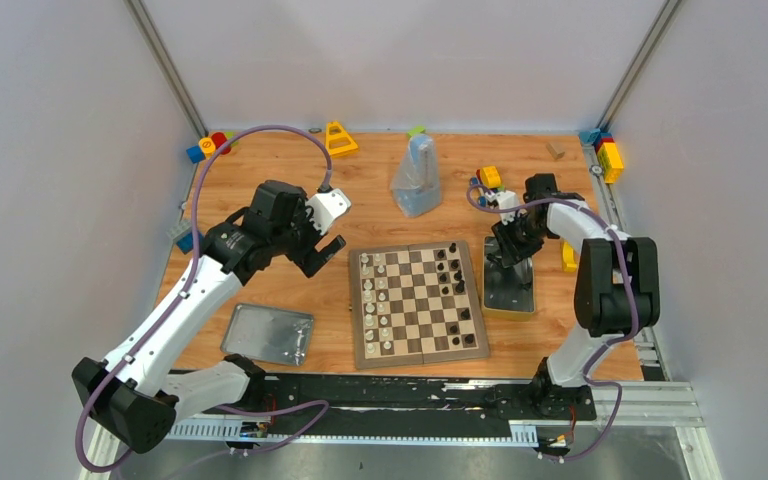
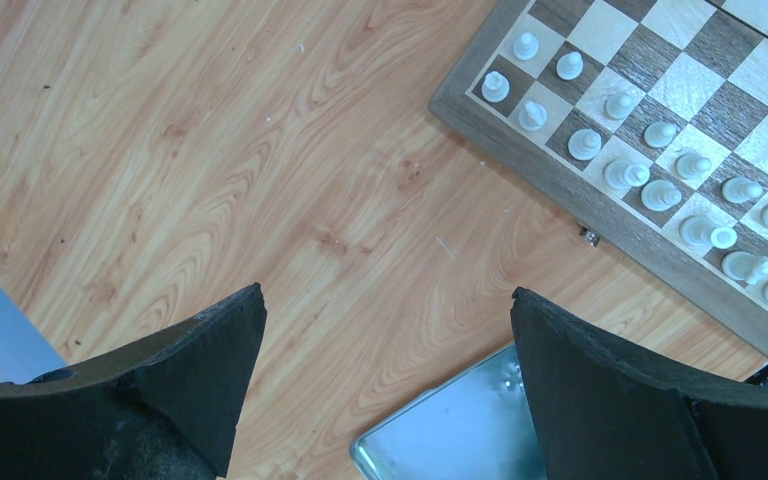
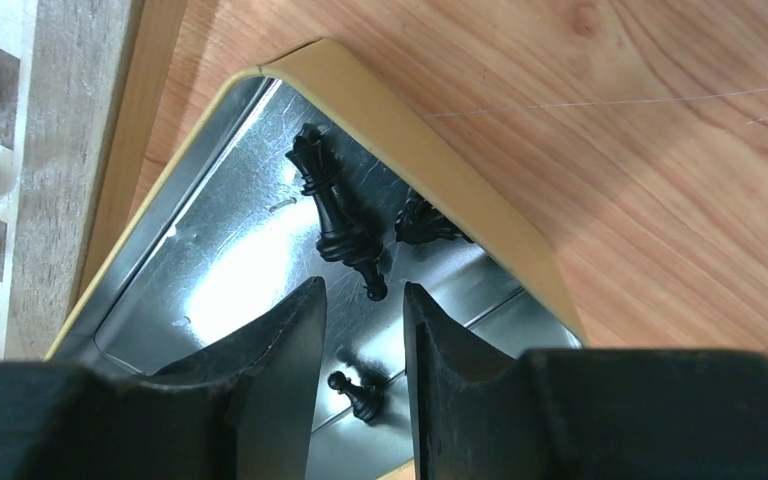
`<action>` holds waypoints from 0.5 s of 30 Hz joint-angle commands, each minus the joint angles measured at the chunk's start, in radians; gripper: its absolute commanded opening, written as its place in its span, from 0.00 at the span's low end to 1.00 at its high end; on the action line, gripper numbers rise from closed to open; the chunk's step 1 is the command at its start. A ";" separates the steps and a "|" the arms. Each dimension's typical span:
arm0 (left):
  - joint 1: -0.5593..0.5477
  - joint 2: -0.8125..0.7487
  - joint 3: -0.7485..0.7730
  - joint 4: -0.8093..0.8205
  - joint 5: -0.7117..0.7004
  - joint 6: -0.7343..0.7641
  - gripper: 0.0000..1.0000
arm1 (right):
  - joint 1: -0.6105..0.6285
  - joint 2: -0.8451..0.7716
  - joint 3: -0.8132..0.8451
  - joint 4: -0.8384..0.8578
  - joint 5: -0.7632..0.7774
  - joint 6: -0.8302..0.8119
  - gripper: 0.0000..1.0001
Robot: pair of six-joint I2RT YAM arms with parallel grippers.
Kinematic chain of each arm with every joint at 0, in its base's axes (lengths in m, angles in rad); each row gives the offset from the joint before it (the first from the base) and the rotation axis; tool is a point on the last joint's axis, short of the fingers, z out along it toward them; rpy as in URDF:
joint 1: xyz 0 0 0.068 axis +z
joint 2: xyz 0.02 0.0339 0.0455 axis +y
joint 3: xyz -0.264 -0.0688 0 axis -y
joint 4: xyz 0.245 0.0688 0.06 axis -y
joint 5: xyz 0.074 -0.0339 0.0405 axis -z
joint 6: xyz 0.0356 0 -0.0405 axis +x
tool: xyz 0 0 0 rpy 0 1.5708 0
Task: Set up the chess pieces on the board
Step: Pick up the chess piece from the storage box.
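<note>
While poised over tin [image 3: 430, 140] (black chess pieces [image 3: 332, 210] lying inside), noted right claw [image 3: 362, 290] narrowly parted, empty; left claw [image 2: 388, 293] spread wide beside board [image 1: 420, 300].

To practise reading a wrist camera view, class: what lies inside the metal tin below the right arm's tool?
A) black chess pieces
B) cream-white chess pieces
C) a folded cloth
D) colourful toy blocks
A: the right wrist view shows black chess pieces lying on the shiny floor of the tin, just beyond the tips of the right tool.
</note>
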 commanded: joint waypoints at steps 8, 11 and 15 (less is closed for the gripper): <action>0.007 -0.001 0.024 0.029 0.013 0.025 1.00 | -0.005 0.039 0.003 0.041 -0.009 -0.027 0.31; 0.007 -0.001 0.028 0.027 0.012 0.025 1.00 | -0.005 0.048 0.006 0.040 -0.012 -0.028 0.27; 0.007 -0.001 0.028 0.026 0.014 0.025 1.00 | -0.005 0.051 0.006 0.040 -0.012 -0.030 0.21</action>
